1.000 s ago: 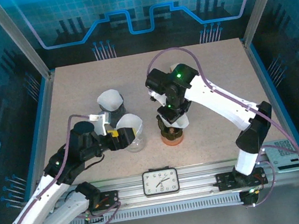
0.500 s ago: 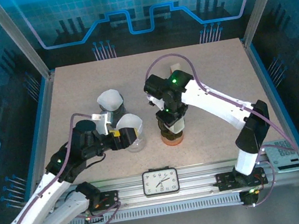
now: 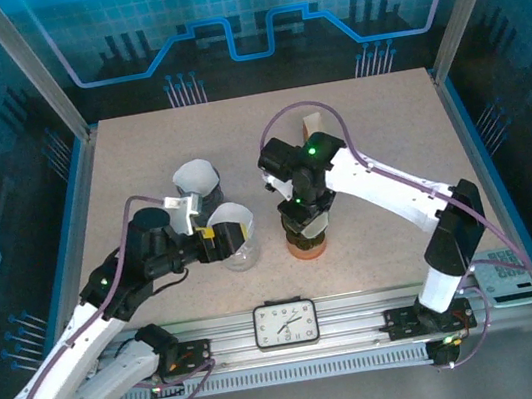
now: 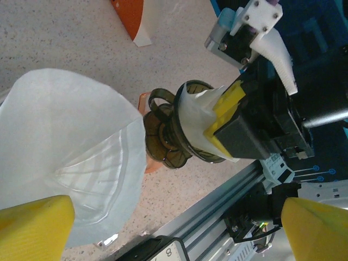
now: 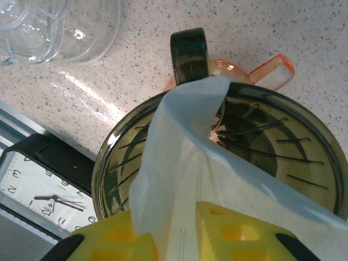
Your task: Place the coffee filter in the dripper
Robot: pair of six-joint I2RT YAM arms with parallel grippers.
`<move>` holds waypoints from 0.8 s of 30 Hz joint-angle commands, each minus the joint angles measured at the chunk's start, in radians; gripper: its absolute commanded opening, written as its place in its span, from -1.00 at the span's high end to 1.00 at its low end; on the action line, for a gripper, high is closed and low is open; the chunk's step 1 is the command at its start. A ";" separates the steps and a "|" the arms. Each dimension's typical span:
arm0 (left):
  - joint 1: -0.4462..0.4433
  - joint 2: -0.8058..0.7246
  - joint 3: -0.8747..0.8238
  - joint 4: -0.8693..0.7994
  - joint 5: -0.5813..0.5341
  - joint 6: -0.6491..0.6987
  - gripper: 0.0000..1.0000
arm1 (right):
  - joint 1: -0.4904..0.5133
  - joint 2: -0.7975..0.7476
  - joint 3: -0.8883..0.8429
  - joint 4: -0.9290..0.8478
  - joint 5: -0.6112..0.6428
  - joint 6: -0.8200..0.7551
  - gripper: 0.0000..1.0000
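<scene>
A dark smoky dripper stands on an orange base near the table's front middle. My right gripper hangs straight over it, opening around a white paper coffee filter. The filter's folded lower part reaches down inside the dripper's ribbed bowl. The yellow fingers are parting at the paper's upper edge just above the rim. My left gripper is open beside a clear glass dripper that has a second white filter in it; that cone lies between its wide-spread fingers.
A third white filter sits in a dark cup behind the glass dripper. An analog clock stands on the front rail, close below the dripper. A calculator lies at the right front. An orange piece lies farther back.
My right gripper has shifted slightly left and down with the filter, bringing it into the dark dripper. The left arm has stayed still beside the glass dripper.
</scene>
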 commanded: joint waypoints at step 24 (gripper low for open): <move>-0.187 0.253 0.254 -0.034 -0.066 0.028 -0.59 | -0.032 -0.361 -0.216 0.240 0.081 0.025 -0.19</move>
